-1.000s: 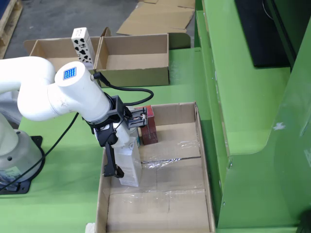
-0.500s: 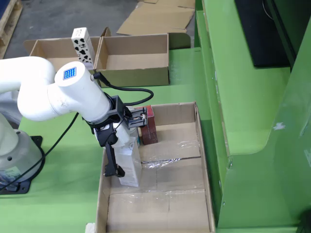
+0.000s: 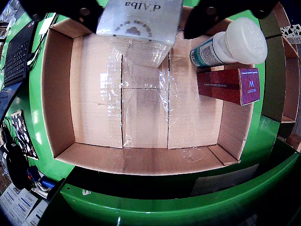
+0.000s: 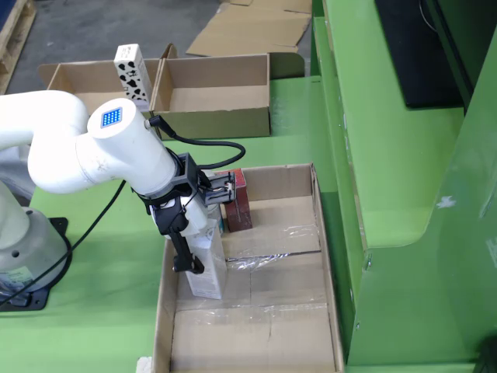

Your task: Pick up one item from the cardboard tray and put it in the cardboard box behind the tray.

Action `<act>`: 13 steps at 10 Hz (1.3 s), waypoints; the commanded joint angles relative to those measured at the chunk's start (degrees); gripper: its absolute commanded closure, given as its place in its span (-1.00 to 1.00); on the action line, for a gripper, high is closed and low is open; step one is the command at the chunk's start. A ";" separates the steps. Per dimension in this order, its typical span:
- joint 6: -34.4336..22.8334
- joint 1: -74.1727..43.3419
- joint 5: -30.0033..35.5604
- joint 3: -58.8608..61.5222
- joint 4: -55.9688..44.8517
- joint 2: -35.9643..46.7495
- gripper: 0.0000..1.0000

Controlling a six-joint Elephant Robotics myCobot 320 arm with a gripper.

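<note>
End effector: your end effector (image 4: 190, 252) is closing on the white carton (image 4: 206, 260), one finger on either side of it in the wrist view.
Carton position: it stands upright inside the cardboard tray (image 4: 322, 256), by the left wall in the fixed view, near the red box (image 3: 229, 84) and the bottle (image 3: 230, 47).
Your step: finish closing on the carton, lift straight up until you clear the tray wall, then carry it to the cardboard box (image 4: 213, 97) behind.
Grip advice: hold the squeeze steady; a thin carton can tilt.
Writing: the carton top reads "d'Alba"; the red box's print is too small to read.
</note>
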 commanded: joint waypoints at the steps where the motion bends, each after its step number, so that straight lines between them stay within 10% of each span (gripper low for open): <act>1: -0.42 0.18 0.19 1.52 0.71 1.26 0.80; 13: -0.42 0.18 0.19 1.52 0.71 1.26 1.00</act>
